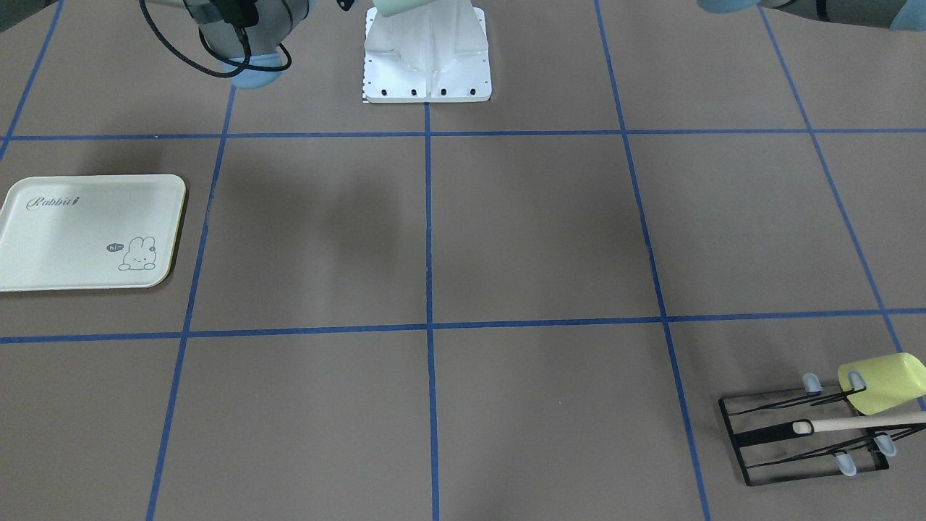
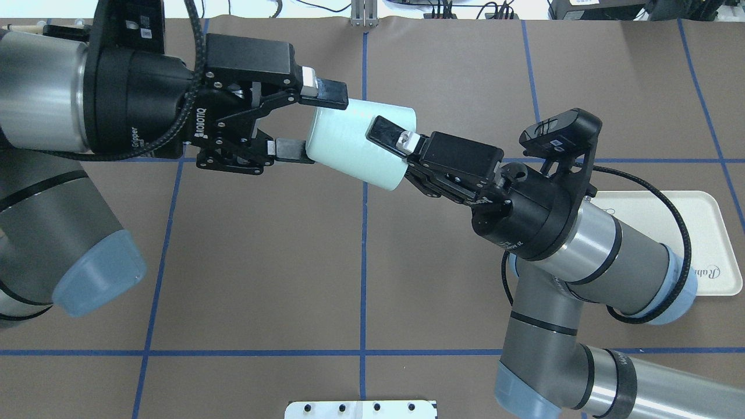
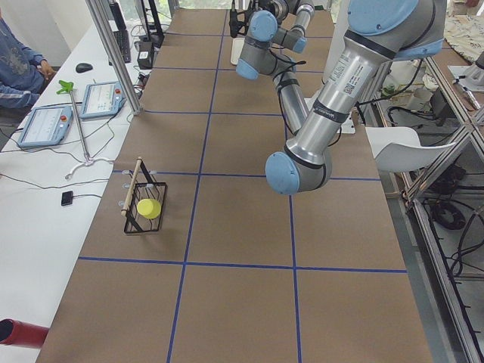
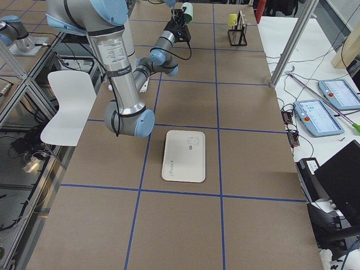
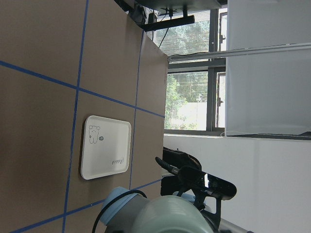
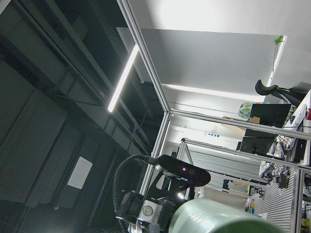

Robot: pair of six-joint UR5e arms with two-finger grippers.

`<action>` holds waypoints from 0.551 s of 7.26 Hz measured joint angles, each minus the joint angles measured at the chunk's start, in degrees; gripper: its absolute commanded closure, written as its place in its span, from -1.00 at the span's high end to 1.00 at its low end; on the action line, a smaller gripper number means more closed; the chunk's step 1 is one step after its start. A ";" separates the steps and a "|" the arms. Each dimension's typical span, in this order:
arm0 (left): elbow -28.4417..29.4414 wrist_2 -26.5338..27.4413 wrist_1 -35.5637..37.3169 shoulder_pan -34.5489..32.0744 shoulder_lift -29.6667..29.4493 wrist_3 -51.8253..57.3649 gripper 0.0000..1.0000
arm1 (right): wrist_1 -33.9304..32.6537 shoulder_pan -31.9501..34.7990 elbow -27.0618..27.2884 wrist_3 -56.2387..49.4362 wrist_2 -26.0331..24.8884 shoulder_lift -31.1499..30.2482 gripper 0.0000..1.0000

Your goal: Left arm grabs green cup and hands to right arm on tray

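The pale mint-green cup (image 2: 349,142) is held on its side, high in the air between both arms. My left gripper (image 2: 319,125) comes in from the left, with one finger on each side of the cup's base end, but open. My right gripper (image 2: 391,145) comes in from the right and is shut on the rim end. One of its fingers (image 2: 387,132) lies on the cup and the other is hidden. The cup fills the bottom of the left wrist view (image 5: 170,216) and of the right wrist view (image 6: 214,218). The cream tray (image 1: 87,231) lies flat on the table, partly under my right arm (image 2: 582,244).
A black wire rack (image 1: 803,434) with a wooden handle holds a yellow-green cup (image 1: 882,380) at the far corner on my left side. The white robot base plate (image 1: 427,65) sits at the near table edge. Blue tape lines grid the brown table (image 1: 535,231).
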 measured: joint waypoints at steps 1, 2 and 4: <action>-0.15 0.00 -0.08 -0.07 -0.02 0.34 1.00 | 0.07 0.09 0.03 0.00 0.03 -0.13 -1.00; -0.19 0.08 -0.14 -0.13 -0.02 0.89 1.00 | 0.14 0.20 0.08 0.19 0.06 -0.23 -1.00; 0.01 0.42 0.01 -0.22 0.17 1.52 1.00 | 0.20 0.79 0.31 0.94 0.06 -0.87 -1.00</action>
